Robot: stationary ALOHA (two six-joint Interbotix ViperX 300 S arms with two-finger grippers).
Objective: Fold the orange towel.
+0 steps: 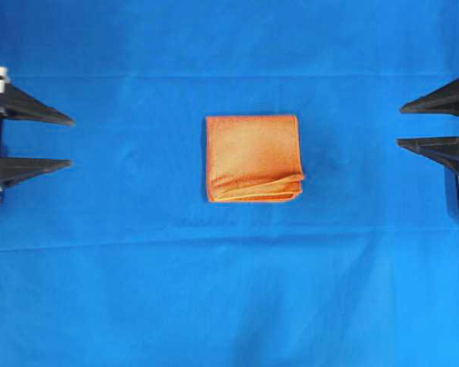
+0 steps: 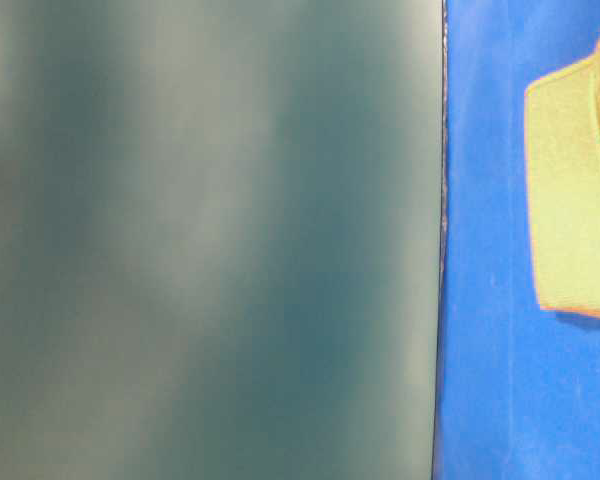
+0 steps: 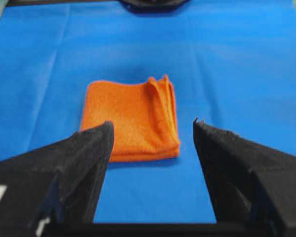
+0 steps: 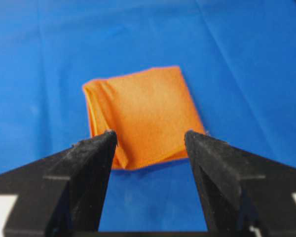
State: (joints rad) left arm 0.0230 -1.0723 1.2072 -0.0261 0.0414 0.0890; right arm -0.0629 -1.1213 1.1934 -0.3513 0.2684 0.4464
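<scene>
Bright, even light with faint shadows; wrist views soft, table-level view mostly blurred grey.

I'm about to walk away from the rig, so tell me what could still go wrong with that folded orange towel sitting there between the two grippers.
1. The orange towel is folded, but its layers fan apart at one edge, so the fold may spring open.
2. The blue sheet shows creases; any tug on it could shift the towel.
3. The left gripper and right gripper both stand open and empty, apart from the towel; if either returns, a fingertip could catch the loose layers.
</scene>
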